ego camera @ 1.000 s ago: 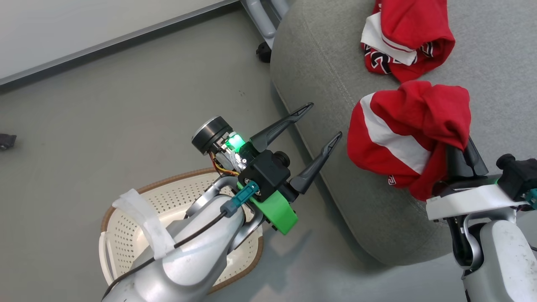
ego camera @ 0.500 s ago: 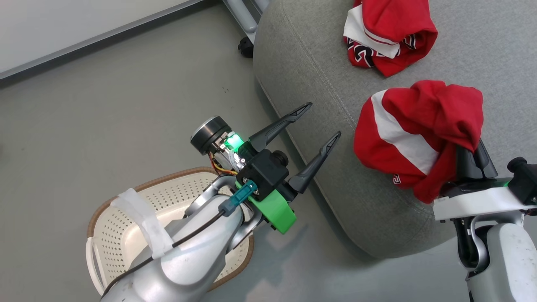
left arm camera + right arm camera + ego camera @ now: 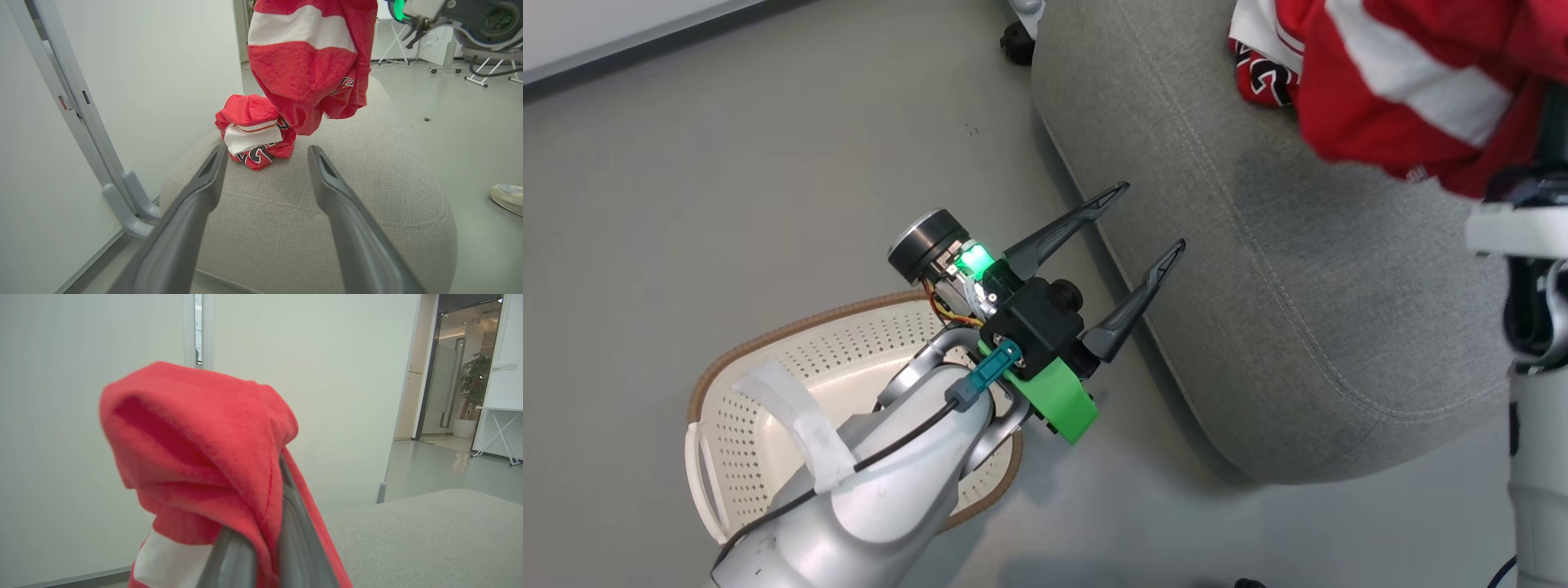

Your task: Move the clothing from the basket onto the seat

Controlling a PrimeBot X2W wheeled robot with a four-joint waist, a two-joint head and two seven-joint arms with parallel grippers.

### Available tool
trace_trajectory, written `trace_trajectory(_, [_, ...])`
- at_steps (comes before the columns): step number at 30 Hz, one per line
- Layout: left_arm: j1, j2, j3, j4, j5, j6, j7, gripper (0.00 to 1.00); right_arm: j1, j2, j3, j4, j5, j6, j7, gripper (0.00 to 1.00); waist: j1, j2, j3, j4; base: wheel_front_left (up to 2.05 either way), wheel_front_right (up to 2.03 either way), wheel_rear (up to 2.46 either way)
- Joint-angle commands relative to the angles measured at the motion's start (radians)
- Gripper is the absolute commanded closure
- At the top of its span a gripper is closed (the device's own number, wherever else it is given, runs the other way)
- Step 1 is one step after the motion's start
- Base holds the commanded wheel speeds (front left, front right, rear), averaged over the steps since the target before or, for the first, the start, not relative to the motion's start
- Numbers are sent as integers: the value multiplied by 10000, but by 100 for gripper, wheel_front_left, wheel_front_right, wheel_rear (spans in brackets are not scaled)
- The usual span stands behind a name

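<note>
raised since a second ago, the right claw point(image 3: 269, 533) now holds its garment point(image 3: 1405, 90) higher and nearer the head camera, where the red cloth with its white band overlaps part of the other garment point(image 3: 1258, 69); the head view itself has also shifted a little. the right claw's fingers are pressed together on a fold of the garment, which drapes over their tips in the right wrist view. in the left wrist view the garment hangs in the air above the seat point(image 3: 367, 183), its lowest fold clear of the cushion; whether it brushes the other garment beside it cannot be told. that other garment lies bunched on the seat near its far edge, with a white panel and black-and-white lettering showing. the left claw point(image 3: 1153, 216) has its fingers wide apart with nothing between them, by the seat's rounded edge and above the floor point(image 3: 768, 163). the basket point(image 3: 792, 322) stands on the floor under the left forearm, near the seat but apart from it. a pale shoe point(image 3: 506, 198) rests on the floor to the right of the seat in the left wrist view.
</note>
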Motion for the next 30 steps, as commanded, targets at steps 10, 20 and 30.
trace_trajectory(10, [-913, 150, -198, -28, 155, -33, -7, 0, -3361, -1552, -1731, 358, -78, -11, -22, 100, 0, -1, 2053, 834, 0, 0, 0])
trace_trajectory(20, [-1461, 274, -210, -137, 273, -33, -7, 0, -5309, -2727, -2156, 2751, -403, -11, -23, 100, 0, -1, 3266, 1139, 0, 0, 0])
trace_trajectory(30, [-1573, 277, -281, -154, 339, -32, -7, 0, -5158, -2554, -2315, 4975, -999, -11, -23, 100, 0, -1, 3767, 1356, 0, 0, 0])
